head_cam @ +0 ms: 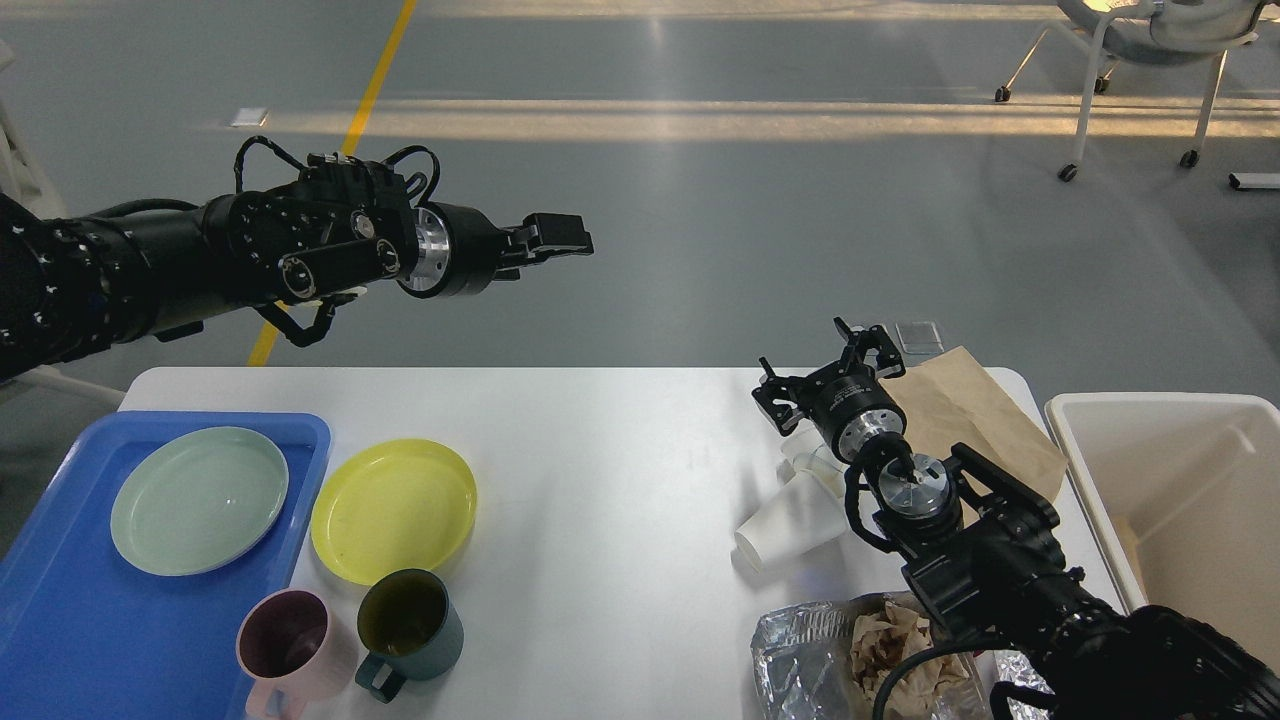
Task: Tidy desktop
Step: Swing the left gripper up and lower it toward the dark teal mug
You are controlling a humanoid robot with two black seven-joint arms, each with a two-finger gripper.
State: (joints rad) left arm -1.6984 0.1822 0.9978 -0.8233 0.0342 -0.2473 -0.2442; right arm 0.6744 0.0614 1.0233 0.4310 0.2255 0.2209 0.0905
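Note:
The white desktop (610,470) carries dishes on the left and rubbish on the right. My left gripper (562,236) is raised high above the table's far edge and points right, seen side-on, holding nothing visible. My right gripper (820,364) is open and empty, hovering just above the tipped white paper cups (790,520) and next to the brown paper bag (965,415). A yellow plate (393,510), a pink mug (285,635) and a teal mug (410,622) sit on the table beside the blue tray (60,640), which holds a pale green plate (199,499).
A cream-white bin (1170,490) stands at the right edge of the table. Crumpled foil with brown paper (850,650) lies at the front right, partly under my right arm. Office chairs stand on the grey floor at far right and far left.

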